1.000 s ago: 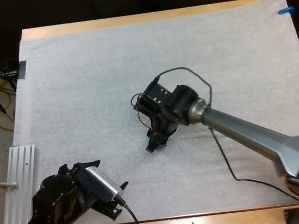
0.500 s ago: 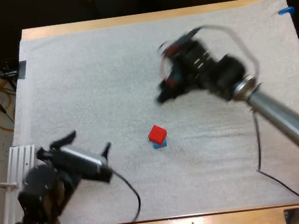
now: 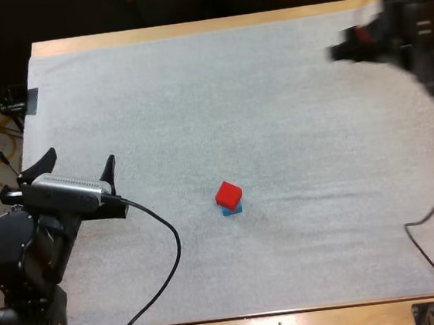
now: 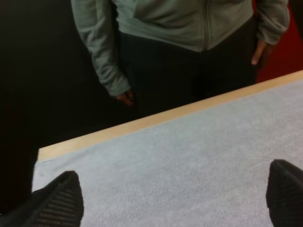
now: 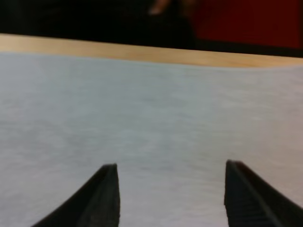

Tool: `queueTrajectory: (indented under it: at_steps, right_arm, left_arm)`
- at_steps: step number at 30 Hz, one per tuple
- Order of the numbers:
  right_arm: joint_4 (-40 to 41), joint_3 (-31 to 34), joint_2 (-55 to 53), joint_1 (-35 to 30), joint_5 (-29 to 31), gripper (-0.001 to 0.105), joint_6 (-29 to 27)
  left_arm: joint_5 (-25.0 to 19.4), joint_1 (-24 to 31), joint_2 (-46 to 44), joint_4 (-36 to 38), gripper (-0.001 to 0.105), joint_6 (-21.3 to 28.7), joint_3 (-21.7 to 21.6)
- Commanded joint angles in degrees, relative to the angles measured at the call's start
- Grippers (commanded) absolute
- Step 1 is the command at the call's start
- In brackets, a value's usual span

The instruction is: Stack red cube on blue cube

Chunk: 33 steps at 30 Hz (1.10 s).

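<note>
Both claws have pulled far back from the red cube (image 3: pixel 228 194), which sits a bit crooked on the blue cube (image 3: pixel 233 208). My left claw (image 3: pixel 78 163) and right claw (image 5: pixel 170 191) are wide and hold nothing. I should stay well away and not bump the cubes.

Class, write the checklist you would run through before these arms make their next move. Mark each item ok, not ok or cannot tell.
1. Red cube rests on blue cube: ok.
2. Cube edges lined up squarely: cannot tell.
3. Left gripper open, well clear of the stack: ok.
4. Right gripper open, holding nothing: ok.
5. Person beyond the far side, hands off the mat: ok.
</note>
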Motion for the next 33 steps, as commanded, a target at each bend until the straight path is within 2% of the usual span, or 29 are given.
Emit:
queueTrajectory:
  at_steps: [1,5,7,10,14,18,23,26,28,33]
  right_arm:
    - [1.22,0.05,-2.83,-2.95,0.16,0.049,-1.36]
    - [0.96,3.56,-8.6,-10.4,-1.32,0.049,-2.1]
    - [0.98,7.5,-13.89,-15.58,-4.46,0.049,-3.25]
    - [0.41,13.74,-20.57,-19.41,-5.05,0.049,-3.27]
    - [0.15,20.42,-30.61,-19.06,-5.05,0.049,-4.83]
    - [0.15,26.7,-40.2,-14.61,-5.05,0.049,-7.6]
    - [0.49,33.7,-51.5,-10.66,-4.55,0.049,-4.62]
    - [0.49,37.82,-58.82,-9.09,-4.2,0.049,-1.8]
    - [0.49,40.87,-64.82,-8.52,-3.69,0.049,-1.68]
    - [1.02,46.04,-76.21,-8.53,-3.67,0.049,-0.34]
  left_arm:
    - [-0.21,0.02,-0.18,-0.37,0.076,-0.25,-0.22]
    - [-0.19,0.02,-0.18,-0.28,0.076,-0.63,-0.22]
    - [-0.19,0.02,-0.18,-0.28,0.076,-0.63,-0.22]
    - [-0.19,0.02,-0.3,-0.28,0.076,-0.8,-0.22]
    - [-0.19,-0.15,-1.52,-0.63,0.076,-0.79,-0.22]
    - [-0.19,-0.14,-5.48,-0.38,0.076,-0.79,-0.22]
    - [-0.19,-0.14,-14.36,-0.12,0.076,-1.36,1.65]
    - [0.44,-0.14,-20.27,0.58,0.076,-3.78,4.02]
    - [0.86,-0.14,-25.13,2.46,0.076,-6.12,6.0]
    - [1.23,-0.14,-33.38,9.17,0.076,-6.64,8.46]
